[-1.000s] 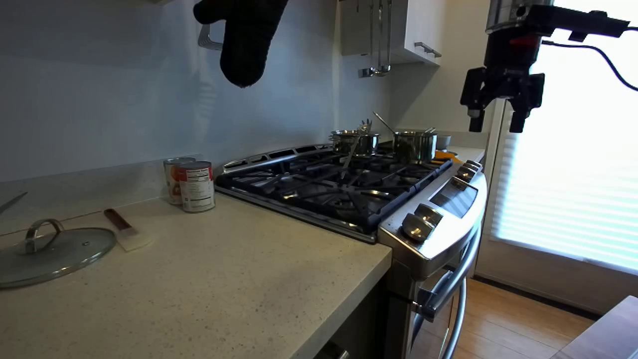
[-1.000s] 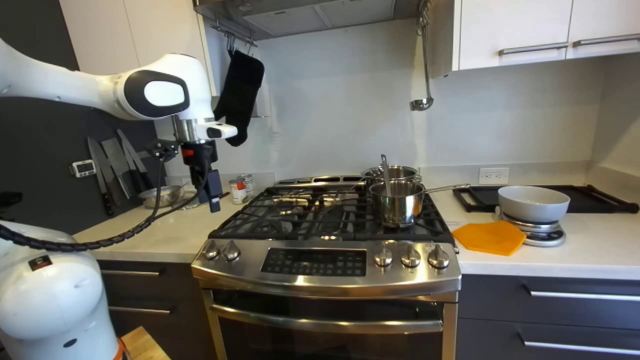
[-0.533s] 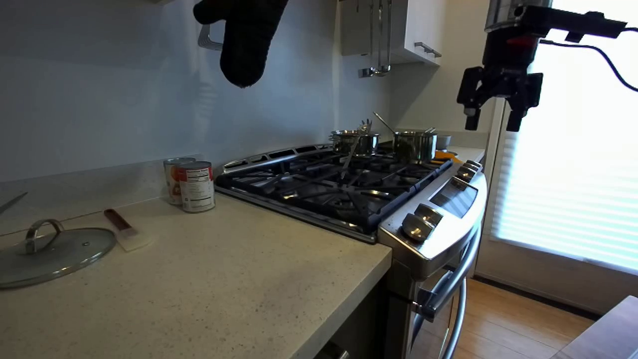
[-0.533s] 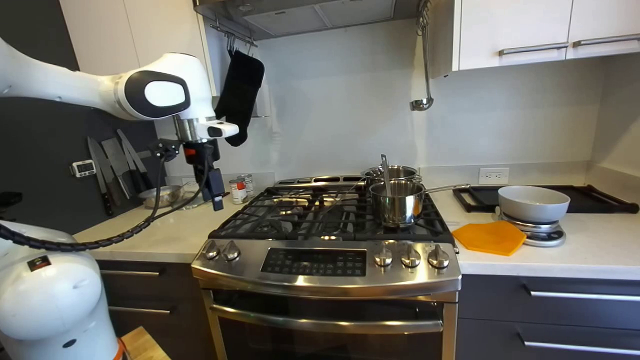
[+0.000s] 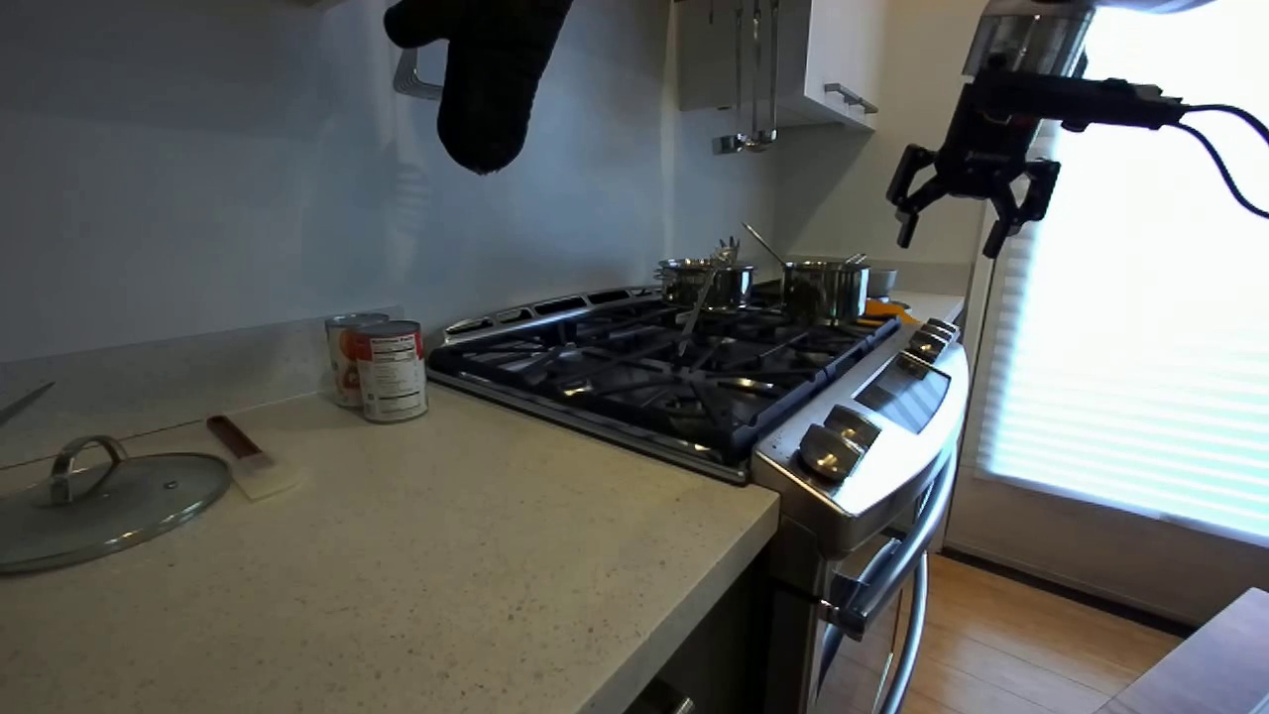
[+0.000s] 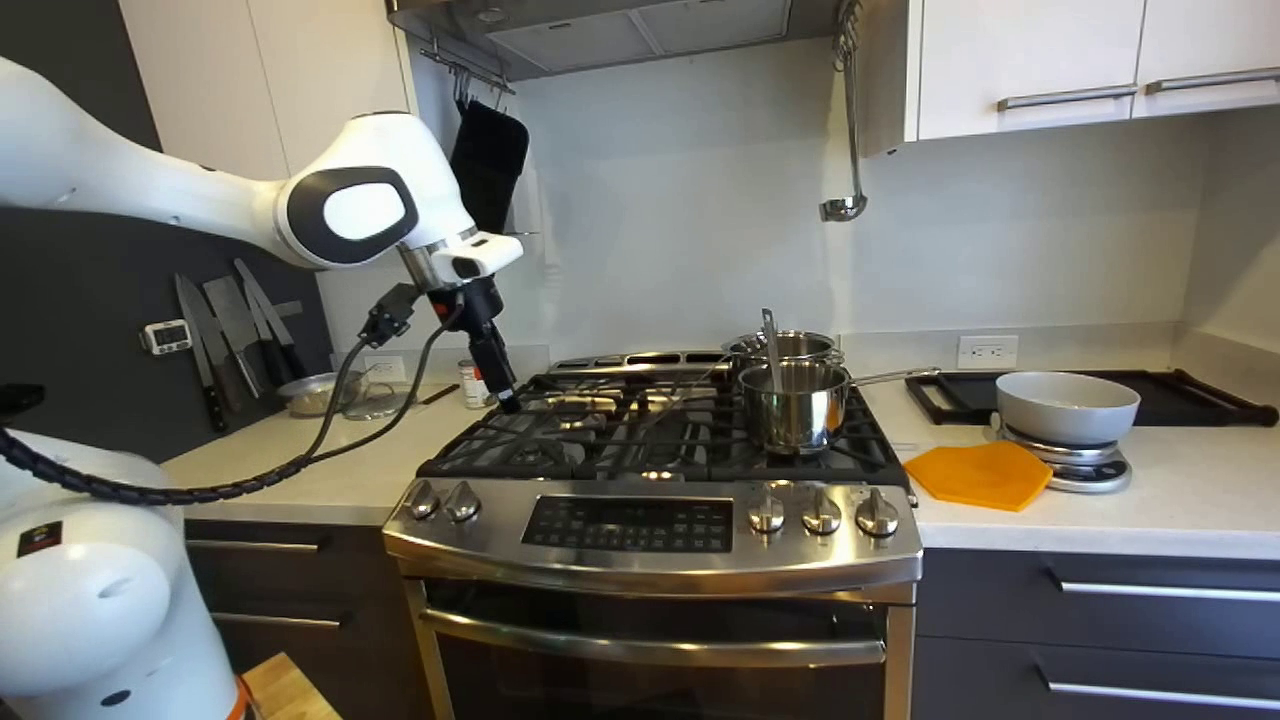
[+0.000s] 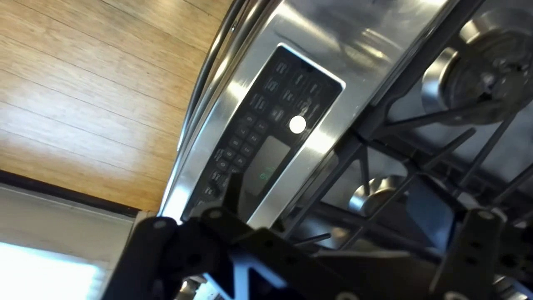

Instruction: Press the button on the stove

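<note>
Our claw (image 5: 950, 238) gapes wide, holding nothing. We should probably narrow it, then press squarely and gently on the button panel (image 7: 262, 129) of the stove (image 6: 652, 575).

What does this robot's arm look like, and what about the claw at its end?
The arm is smooth, rounded and white, with a black-rimmed oval cap and a silvery collar near the end. The claw is black, with two slim, angular fingers. A ribbed black cable hangs outside the arm.
</note>
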Tool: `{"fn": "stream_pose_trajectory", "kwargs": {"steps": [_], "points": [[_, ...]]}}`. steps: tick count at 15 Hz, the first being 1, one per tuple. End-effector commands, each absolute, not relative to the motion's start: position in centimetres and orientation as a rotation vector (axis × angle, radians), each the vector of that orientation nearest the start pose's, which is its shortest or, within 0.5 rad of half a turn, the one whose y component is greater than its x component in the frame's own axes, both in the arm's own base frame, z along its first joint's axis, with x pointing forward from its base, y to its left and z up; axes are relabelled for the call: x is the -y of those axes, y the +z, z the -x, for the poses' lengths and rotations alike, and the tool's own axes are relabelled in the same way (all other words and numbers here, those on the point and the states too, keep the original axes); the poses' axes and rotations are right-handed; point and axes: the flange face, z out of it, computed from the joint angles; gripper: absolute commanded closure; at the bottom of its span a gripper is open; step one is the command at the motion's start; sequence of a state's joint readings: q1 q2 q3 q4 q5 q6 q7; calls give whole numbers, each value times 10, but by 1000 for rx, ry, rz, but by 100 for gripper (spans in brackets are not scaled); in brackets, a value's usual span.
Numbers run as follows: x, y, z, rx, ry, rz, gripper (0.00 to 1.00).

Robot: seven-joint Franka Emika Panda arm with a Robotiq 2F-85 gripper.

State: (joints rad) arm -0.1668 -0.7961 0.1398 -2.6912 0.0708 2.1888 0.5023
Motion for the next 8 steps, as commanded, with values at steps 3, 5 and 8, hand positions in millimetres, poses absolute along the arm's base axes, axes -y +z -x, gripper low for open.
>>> {"fn": "stream_pose_trajectory", "kwargs": {"steps": [3,5,8], "points": [[58,465,-353,-1180,-474,2886,0],[76,455,-358,-1237,-407,2849,0],[105,440,-361,-1326,-366,2774,26]]}}
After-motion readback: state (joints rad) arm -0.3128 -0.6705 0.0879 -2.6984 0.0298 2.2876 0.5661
